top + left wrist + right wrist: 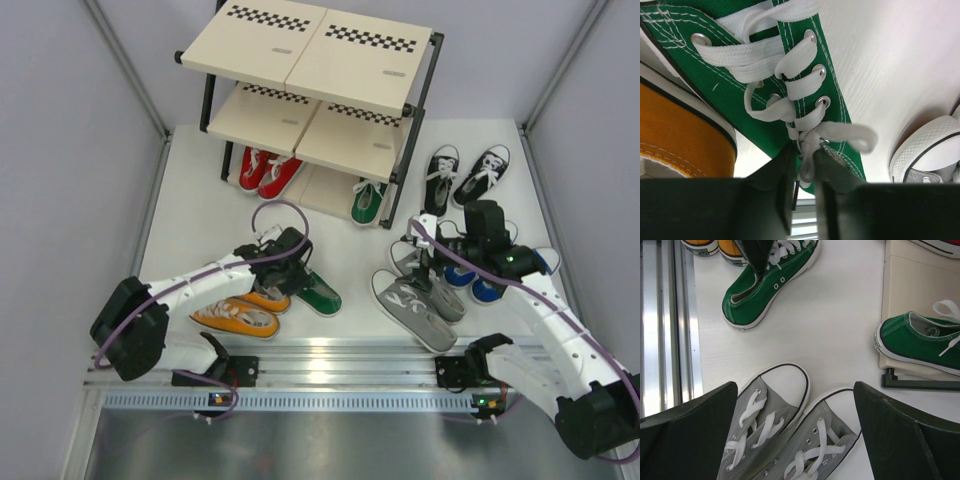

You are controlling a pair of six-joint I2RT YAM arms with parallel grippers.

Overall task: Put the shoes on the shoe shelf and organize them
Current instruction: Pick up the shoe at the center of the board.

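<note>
A green shoe (320, 292) lies on the white table beside the orange pair (240, 312). My left gripper (807, 150) is shut on this green shoe (730, 85), pinching its white lace and tongue edge near the knot. The other green shoe (368, 198) sits on the bottom tier of the shoe shelf (300, 45), to the right of the red pair (265, 172). My right gripper (795, 390) hangs wide open above the toes of the grey pair (772, 412), holding nothing.
A black pair (462, 175) stands on the table right of the shelf. A blue pair (485, 285) lies partly under my right arm. The shelf's black foot (890, 377) is near the grey toes. A metal rail (320, 375) runs along the near edge.
</note>
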